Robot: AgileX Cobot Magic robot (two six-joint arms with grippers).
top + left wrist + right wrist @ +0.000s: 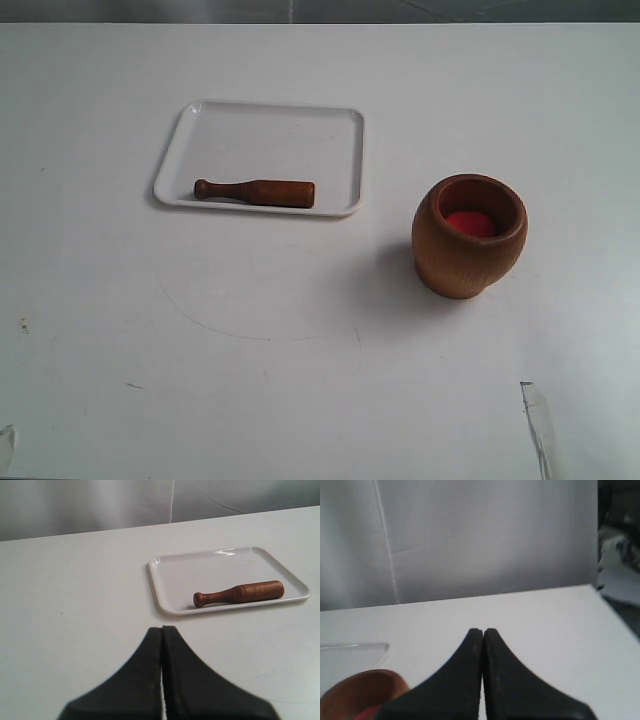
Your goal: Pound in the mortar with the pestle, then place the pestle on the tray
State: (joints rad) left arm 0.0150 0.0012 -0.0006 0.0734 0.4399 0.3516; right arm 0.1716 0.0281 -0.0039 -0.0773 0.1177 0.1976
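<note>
The dark reddish-brown pestle [255, 191] lies flat along the near edge of the white tray [270, 130], knob end to the left. It shows again in the left wrist view, pestle [239, 593] on tray [200, 570]. The light-brown mortar [469, 236] stands upright on the table to the right of the tray, its red bottom showing; its rim [362, 692] peeks into the right wrist view. My left gripper [162, 628] is shut and empty, well short of the tray. My right gripper [483, 630] is shut and empty, high above the table.
The white table [300, 340] carries faint pencil-like arcs in front of the tray. A grey curtain backs the far edge. The table's right edge [615, 610] shows in the right wrist view, with clutter beyond it.
</note>
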